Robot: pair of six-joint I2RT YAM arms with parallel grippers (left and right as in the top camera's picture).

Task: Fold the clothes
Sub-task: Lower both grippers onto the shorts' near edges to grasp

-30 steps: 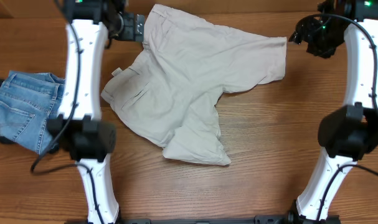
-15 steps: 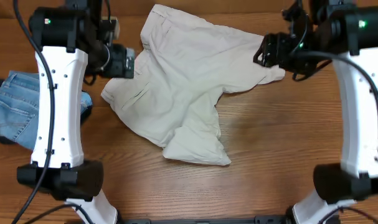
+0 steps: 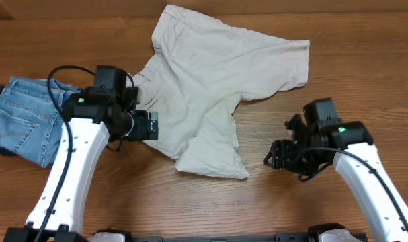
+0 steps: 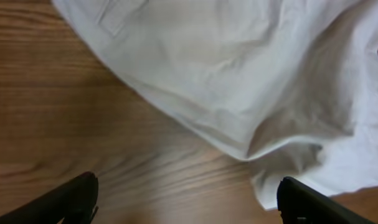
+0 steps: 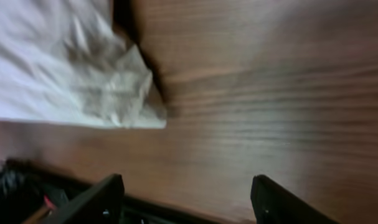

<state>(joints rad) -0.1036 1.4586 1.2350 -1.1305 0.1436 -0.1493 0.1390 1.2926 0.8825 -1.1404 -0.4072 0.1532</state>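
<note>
1. On the left gripper (image 3: 147, 126) the fingers (image 4: 76, 199) are spread wide, with only bare table (image 4: 64, 124) between them.
2. The shorts (image 3: 217, 81) lie flat-ish and rumpled just ahead, their left edge beside the fingertips.
3. The right gripper (image 3: 274, 158) is also spread and empty, over wood. The shorts' crumpled lower leg is near but apart.
4. The jeans (image 3: 22, 124) are bunched at the table's left.

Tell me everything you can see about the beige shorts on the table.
The shorts are pale beige, cotton-looking cloth, lying crumpled and unfolded on the wooden table. One leg spreads to the right, the other bunches toward the near edge. A pocket slit shows near the left side. Nothing grips them; the open left gripper hovers by their left edge.
</note>
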